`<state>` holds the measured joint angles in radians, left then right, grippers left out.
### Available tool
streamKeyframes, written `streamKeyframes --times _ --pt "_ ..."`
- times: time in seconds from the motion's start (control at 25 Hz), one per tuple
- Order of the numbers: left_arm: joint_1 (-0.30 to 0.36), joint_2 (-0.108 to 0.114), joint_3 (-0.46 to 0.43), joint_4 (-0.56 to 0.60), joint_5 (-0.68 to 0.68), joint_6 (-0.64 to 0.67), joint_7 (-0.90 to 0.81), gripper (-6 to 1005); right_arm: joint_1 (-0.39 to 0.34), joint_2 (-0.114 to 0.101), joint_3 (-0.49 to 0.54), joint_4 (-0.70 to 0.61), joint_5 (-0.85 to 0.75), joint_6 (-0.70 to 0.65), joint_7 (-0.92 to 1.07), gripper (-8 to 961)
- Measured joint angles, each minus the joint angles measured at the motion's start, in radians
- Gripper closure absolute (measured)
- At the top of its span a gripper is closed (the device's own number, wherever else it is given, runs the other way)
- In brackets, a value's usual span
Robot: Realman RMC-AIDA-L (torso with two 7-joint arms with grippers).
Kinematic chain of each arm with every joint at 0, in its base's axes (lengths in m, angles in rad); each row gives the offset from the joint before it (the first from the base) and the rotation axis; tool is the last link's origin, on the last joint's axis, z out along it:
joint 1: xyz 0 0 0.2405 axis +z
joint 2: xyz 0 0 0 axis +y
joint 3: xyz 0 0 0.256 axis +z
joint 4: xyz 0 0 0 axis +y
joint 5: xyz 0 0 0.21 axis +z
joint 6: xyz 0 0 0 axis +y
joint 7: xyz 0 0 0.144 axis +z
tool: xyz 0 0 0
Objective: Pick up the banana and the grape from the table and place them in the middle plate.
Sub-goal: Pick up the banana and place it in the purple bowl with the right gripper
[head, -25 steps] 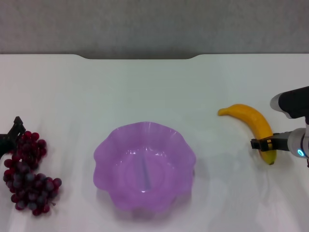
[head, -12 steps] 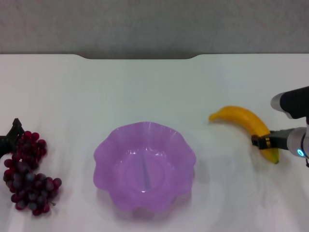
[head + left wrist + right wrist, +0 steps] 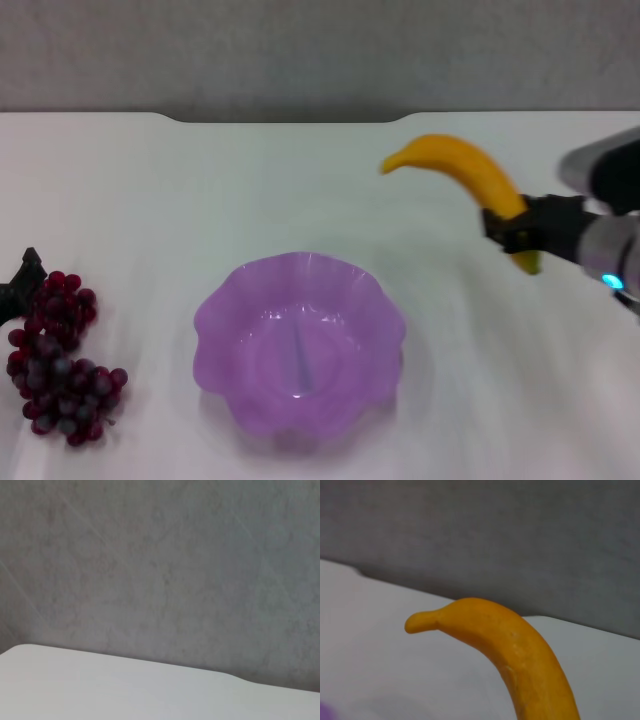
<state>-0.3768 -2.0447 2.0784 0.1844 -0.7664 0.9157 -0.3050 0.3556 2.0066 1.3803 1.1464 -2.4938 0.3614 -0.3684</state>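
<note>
My right gripper (image 3: 512, 232) is shut on the yellow-orange banana (image 3: 462, 172) near its lower end and holds it in the air above the table (image 3: 300, 190), to the right of and beyond the purple scalloped plate (image 3: 300, 345). The banana also shows in the right wrist view (image 3: 520, 655). The plate stands empty at the front middle. The bunch of dark red grapes (image 3: 58, 360) lies at the front left. My left gripper (image 3: 18, 285) hovers near the bunch's upper end at the left edge; only its dark tip shows.
The table's notched far edge (image 3: 290, 120) meets a grey wall. The left wrist view shows only the wall and a strip of table (image 3: 100, 690).
My right gripper has lifted the banana off the table and carried it up and left, toward the plate. The grapes, the plate and the left gripper have stayed put.
</note>
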Motion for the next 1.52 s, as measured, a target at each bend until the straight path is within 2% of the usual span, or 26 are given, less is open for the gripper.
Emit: streamKeyframes --times 0.32,0.76,1.0,1.28,1.52 --pt "-0.005 -0.002 0.000 0.007 0.002 0.000 0.005 112 0.152 0.003 -0.166 -0.010 0.004 0.077 0.077 429" --pt "-0.012 -0.002 0.000 0.007 0.003 0.000 0.000 112 0.257 0.005 -0.352 -0.044 0.080 0.074 0.091 407" --pt "-0.015 -0.003 0.000 0.006 0.002 -0.002 -0.001 112 0.256 0.008 -0.418 -0.075 0.082 0.051 0.093 394" --pt "-0.015 -0.002 0.000 0.003 0.001 -0.002 -0.002 112 0.225 0.007 -0.435 -0.090 0.082 -0.005 0.093 380" --pt "-0.015 -0.002 0.000 0.004 0.002 -0.002 -0.002 112 0.229 0.007 -0.462 -0.111 0.082 -0.041 0.088 368"
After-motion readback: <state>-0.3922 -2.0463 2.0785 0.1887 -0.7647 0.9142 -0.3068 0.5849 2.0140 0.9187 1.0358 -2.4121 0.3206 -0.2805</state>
